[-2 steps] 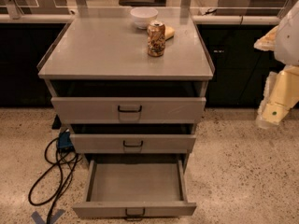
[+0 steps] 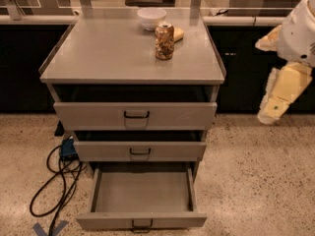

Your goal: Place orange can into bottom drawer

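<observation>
A speckled terrazzo floor runs beneath a grey metal three-drawer cabinet set in front of a dark counter run. On the cabinet's flat top, whose left and right sides carry low raised lips, a small orange-brown drink can with a silver top stands upright toward the front, right of centre and a little way back from the front edge. A yellow sponge lies just beside the can to its right, and a round white bowl sits close behind it at the rear edge. The front left of the top is bare. Below, the wide, shallow bottom drawer is pulled fully out, its tray open to the air above and reaching forward past the top drawer and the middle drawer, both only slightly ajar. A black cable loops over the floor at the cabinet's left foot. The robot's cream-and-white gripper hangs at the right of the scene, clear of the cabinet's side and well apart from the can, at about the level of the top drawer; it is open. Open space lies between it and the cabinet.
</observation>
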`<state>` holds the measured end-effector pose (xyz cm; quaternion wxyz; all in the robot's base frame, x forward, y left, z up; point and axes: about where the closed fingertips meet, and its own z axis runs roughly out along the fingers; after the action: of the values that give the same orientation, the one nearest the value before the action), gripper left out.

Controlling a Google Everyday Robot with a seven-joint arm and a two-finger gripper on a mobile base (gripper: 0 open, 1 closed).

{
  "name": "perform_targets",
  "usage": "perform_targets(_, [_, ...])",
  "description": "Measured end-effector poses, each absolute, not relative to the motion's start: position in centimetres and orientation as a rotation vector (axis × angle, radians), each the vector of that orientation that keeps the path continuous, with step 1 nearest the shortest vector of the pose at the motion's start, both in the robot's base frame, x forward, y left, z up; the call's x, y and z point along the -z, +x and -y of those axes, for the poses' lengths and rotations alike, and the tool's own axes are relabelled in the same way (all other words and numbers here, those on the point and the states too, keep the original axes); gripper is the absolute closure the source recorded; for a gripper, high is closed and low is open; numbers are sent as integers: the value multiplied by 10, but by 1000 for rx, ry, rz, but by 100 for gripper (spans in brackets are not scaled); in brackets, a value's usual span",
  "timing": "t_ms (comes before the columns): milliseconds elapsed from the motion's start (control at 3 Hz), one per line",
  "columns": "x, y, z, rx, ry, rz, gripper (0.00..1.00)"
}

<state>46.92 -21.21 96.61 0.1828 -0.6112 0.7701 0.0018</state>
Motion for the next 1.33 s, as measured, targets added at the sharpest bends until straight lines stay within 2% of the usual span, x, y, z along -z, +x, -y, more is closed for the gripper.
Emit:
perform_targets(667, [-965, 560, 209, -184, -1600, -1940, 0])
perform_targets(1333, [-982, 604, 220, -168, -1382, -1772, 0])
